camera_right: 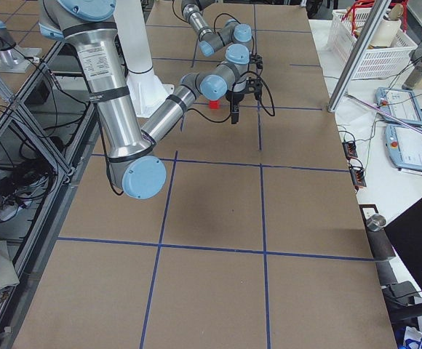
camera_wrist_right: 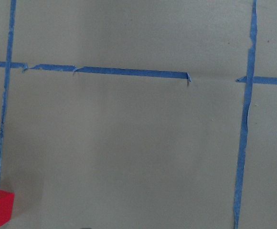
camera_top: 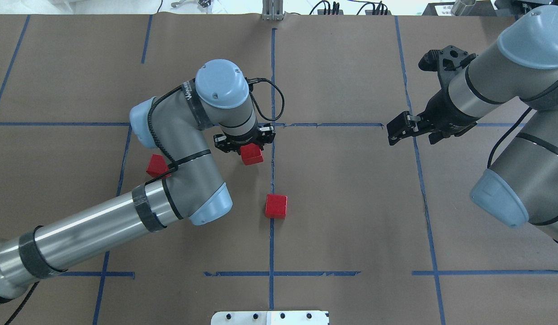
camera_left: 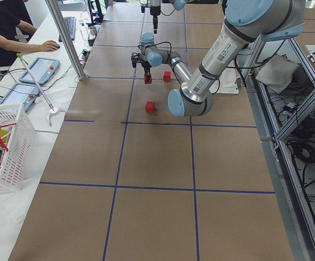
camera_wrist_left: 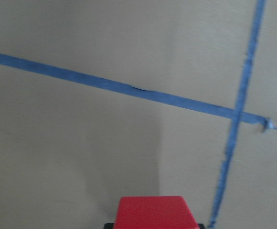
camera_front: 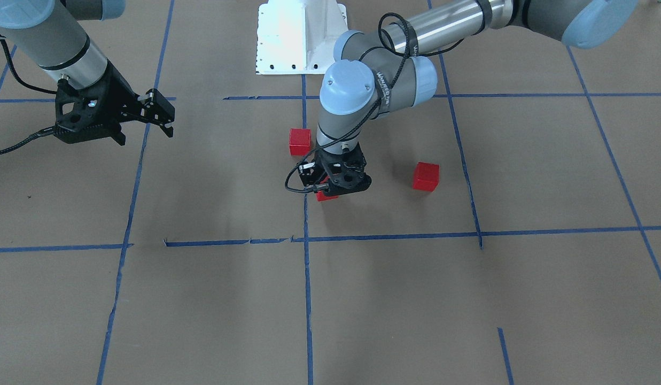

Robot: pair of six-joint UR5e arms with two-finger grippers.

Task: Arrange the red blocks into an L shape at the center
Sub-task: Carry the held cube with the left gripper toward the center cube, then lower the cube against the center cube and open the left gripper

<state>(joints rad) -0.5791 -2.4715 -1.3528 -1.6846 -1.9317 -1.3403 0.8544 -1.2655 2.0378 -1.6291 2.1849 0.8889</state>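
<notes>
Gripped red block (camera_front: 326,197) mostly hidden under left gripper (camera_front: 326,190); second block (camera_top: 155,164) partly behind arm (camera_top: 188,178).

red blocks (camera_top: 276,206): three, other two at 11 and 10 o'clock from marked one. robot arms (camera_top: 103,225): two. left gripper (camera_top: 247,146), right gripper (camera_top: 394,132): two in all. white basket (camera_left: 5,144): one. tablets (camera_left: 38,70): two. person (camera_left: 2,32): one.
</notes>
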